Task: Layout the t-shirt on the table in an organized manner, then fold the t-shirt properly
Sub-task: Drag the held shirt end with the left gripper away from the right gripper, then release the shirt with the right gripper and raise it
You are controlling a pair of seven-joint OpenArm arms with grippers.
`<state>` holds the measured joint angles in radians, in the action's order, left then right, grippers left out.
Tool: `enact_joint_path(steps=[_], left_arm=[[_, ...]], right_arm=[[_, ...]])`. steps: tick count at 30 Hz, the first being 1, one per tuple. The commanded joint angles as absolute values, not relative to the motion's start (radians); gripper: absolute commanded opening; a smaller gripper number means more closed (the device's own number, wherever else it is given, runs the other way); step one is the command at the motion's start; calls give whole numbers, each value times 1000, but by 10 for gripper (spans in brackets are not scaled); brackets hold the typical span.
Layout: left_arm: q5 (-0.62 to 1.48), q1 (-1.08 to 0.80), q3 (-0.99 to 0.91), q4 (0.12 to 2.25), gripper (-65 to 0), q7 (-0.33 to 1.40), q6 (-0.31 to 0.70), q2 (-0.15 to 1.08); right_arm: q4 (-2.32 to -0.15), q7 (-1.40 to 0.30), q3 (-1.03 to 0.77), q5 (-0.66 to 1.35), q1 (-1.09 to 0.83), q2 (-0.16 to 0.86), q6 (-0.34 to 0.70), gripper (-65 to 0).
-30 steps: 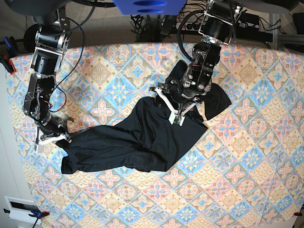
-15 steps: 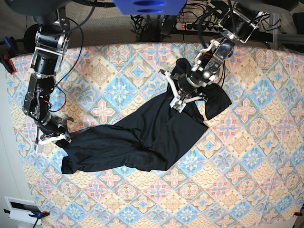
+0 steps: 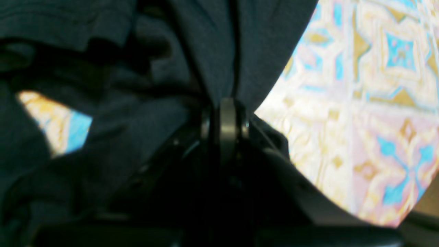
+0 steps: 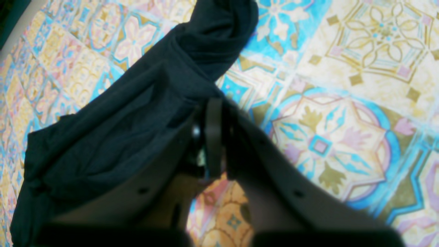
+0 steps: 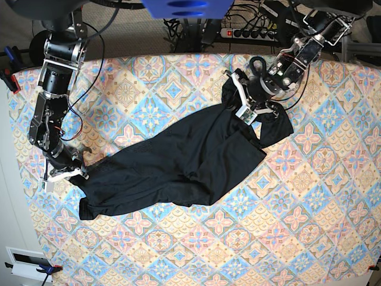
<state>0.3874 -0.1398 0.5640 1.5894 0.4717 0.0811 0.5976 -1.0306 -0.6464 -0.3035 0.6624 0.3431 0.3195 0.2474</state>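
The black t-shirt [image 5: 178, 161] lies stretched in a diagonal band across the patterned table [image 5: 309, 208], from near left to far right. My left gripper [image 5: 244, 112] is shut on the shirt's far-right part; a loose flap [image 5: 275, 128] hangs beside it. In the left wrist view the left gripper [image 3: 226, 103] pinches dark fabric [image 3: 212, 51] over the table [image 3: 360, 103]. My right gripper [image 5: 74, 174] is shut on the shirt's near-left end. In the right wrist view the right gripper [image 4: 214, 106] grips the fabric [image 4: 120, 137], and a twisted end [image 4: 219, 31] lies beyond it.
A power strip and cables [image 5: 250, 30] run past the table's far edge. A red clamp [image 5: 9, 77] sits at the left edge, and a white box [image 5: 27, 262] lies off the near-left corner. A blue part [image 5: 178, 7] hangs overhead.
My left gripper has shut on the shirt and moved toward the far right, pulling the cloth into a longer band. The right arm has held still.
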Motion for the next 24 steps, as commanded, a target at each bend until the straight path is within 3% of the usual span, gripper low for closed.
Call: enact_joint_path(steps=[1, 11, 24], left_arm=[[306, -191, 570, 1538, -650, 811, 13, 661], [308, -194, 568, 1535, -650, 759, 12, 774], [314, -232, 495, 1537, -650, 757, 13, 773]], right_arm=[[-1050, -622, -309, 677, 371, 338, 255, -650], [-1050, -622, -311, 677, 371, 351, 255, -650], [-1056, -624, -311, 677, 340, 352, 255, -650]])
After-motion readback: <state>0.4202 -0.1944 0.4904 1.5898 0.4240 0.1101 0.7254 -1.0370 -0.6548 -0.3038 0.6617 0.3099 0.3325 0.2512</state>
